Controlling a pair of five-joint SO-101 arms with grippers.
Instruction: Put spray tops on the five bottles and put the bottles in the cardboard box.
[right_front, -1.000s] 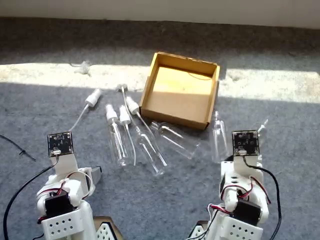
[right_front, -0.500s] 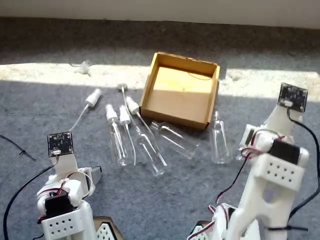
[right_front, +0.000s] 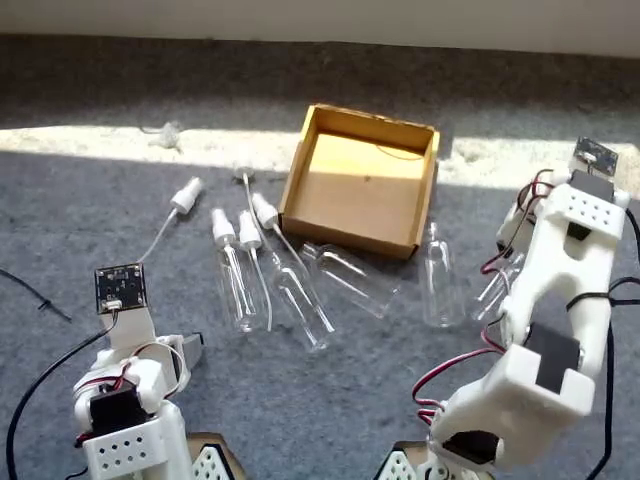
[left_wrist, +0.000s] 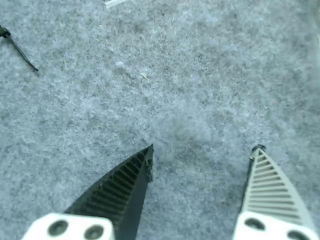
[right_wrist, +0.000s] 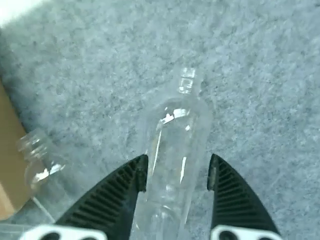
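Note:
Several clear bottles lie on the grey carpet in front of the cardboard box (right_front: 360, 180), without tops, such as one bottle (right_front: 437, 275) below the box's right corner. Spray tops (right_front: 222, 228) with long tubes lie left of the box. My right arm (right_front: 560, 260) is stretched out at the right. Its gripper (right_wrist: 175, 162) is open, with one finger on each side of the rightmost bottle (right_wrist: 175, 125), which lies flat on the carpet (right_front: 495, 285). My left gripper (left_wrist: 202, 150) hangs open over bare carpet, and its arm (right_front: 125, 380) is folded at the front left.
Another bottle's open neck (right_wrist: 40, 160) and the box's edge (right_wrist: 6, 150) lie close beside the right gripper. A black cable tie (left_wrist: 15, 42) lies on the carpet near the left arm. A separate spray top (right_front: 187, 193) lies further left.
My right arm has risen from its folded pose at the front and swung out to the right, down over the rightmost bottle. The left arm has not moved.

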